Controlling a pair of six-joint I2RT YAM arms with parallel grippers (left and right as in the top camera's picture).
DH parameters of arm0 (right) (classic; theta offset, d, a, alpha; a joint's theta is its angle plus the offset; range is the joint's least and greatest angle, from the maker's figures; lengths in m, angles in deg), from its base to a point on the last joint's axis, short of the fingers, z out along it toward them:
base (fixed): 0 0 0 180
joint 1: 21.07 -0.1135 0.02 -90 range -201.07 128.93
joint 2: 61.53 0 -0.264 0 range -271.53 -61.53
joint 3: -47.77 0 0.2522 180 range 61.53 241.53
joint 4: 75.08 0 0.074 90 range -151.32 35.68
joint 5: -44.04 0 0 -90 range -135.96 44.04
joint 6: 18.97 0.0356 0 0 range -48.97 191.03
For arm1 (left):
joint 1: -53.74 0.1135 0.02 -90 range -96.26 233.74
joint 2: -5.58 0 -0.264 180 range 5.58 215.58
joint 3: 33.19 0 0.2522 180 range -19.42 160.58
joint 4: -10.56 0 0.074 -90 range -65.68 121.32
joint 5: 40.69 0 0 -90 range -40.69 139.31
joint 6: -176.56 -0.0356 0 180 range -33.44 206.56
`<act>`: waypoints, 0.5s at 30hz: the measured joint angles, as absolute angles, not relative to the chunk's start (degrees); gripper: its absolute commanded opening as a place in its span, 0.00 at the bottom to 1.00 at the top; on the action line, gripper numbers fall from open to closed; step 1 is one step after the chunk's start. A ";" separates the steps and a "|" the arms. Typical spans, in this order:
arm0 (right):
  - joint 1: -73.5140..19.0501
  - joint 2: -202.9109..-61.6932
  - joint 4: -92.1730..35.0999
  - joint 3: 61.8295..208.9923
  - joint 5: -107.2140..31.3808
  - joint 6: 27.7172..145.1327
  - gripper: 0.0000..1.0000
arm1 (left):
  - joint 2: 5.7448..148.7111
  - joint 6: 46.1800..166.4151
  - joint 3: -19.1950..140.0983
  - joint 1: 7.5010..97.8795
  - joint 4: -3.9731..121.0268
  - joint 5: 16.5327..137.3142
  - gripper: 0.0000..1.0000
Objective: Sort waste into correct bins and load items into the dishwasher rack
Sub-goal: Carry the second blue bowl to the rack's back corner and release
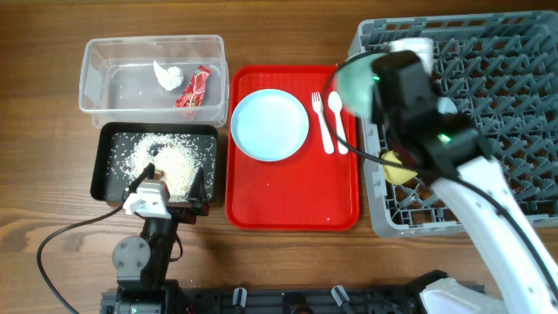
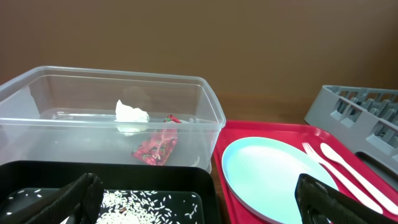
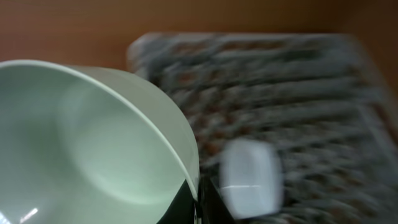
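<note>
Wooden table (image 1: 288,262) | right tool (image 3: 198,200) clamps mint-green bowl (image 3: 93,143) rim over rack (image 1: 488,70) edge | left tool (image 2: 199,199) apart

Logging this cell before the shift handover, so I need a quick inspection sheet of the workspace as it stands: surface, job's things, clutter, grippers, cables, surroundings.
Surface: wooden table, bare where visible.
Job's things: tissue and snack wrapper lie in the clear tub; rice scraps in the black tray; blue plate, fork and spoon on the red serving tray; yellow cup in the dishwasher rack.
Clutter: nothing seen.
Grippers: left gripper open over the black tray's near edge; right gripper holds the mint-green bowl by its rim at the rack's left edge.
Cables: black cable loops across the table from the left arm.
Surroundings: brown wall behind the table.
</note>
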State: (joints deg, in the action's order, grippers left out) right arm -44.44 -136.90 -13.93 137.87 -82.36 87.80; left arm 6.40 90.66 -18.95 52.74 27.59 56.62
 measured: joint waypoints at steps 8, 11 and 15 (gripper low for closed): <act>-31.61 -137.43 -13.64 137.85 -106.84 93.29 0.04 | 6.40 90.66 -18.95 52.74 27.59 56.62 1.00; -26.04 -140.01 -13.64 137.85 -111.10 93.53 0.04 | 6.40 90.66 -18.95 52.74 27.57 56.62 1.00; -20.86 -144.86 -13.71 137.85 -113.40 93.53 0.04 | 6.40 90.66 -18.95 52.74 27.59 56.62 1.00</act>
State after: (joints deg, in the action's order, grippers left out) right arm -20.86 -144.86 -13.71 137.85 -113.40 93.53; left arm 6.40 90.66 -18.95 52.74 27.59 56.62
